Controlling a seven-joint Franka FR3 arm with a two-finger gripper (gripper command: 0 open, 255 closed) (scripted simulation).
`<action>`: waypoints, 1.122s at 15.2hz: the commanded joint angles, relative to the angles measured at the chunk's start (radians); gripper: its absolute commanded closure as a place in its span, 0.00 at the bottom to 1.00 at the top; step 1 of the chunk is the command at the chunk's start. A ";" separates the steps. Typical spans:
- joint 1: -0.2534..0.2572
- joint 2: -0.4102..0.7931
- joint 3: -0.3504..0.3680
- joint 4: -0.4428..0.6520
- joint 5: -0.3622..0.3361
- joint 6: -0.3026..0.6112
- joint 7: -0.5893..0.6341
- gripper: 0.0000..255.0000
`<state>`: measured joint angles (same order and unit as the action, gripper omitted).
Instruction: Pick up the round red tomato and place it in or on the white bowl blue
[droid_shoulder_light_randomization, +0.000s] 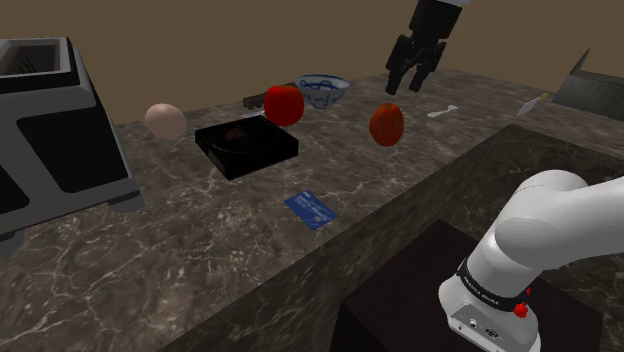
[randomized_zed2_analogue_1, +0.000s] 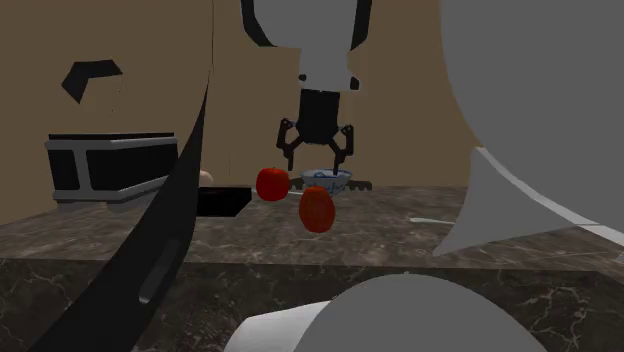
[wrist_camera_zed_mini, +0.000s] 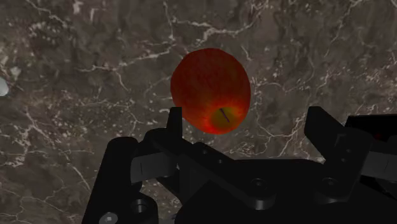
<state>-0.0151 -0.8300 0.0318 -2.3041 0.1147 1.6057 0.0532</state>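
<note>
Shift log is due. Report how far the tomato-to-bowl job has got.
Done: nothing yet; the white and blue bowl holds no fruit. In hand: the tool hangs open above a mottled red-orange fruit, touching nothing. The rounder, brighter red tomato sits untouched beside the bowl. Left: grasping the tomato, lifting it and setting it in the bowl.

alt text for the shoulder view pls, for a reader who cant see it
A black gripper hangs open above a red-orange fruit on a dark marble counter. Toward the shoulder view's left are a round red tomato beside a white bowl with a blue pattern, a black square tray and a beige egg-shaped thing.
</note>
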 joint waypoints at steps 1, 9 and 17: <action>0.000 0.000 0.000 0.000 0.000 0.000 0.000 0.00; -0.059 0.139 0.226 0.050 0.015 0.247 0.309 0.00; -0.193 0.365 0.469 0.225 -0.117 0.415 0.660 0.00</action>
<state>-0.1852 -0.5033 0.4660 -2.1118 0.0245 2.0017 0.6592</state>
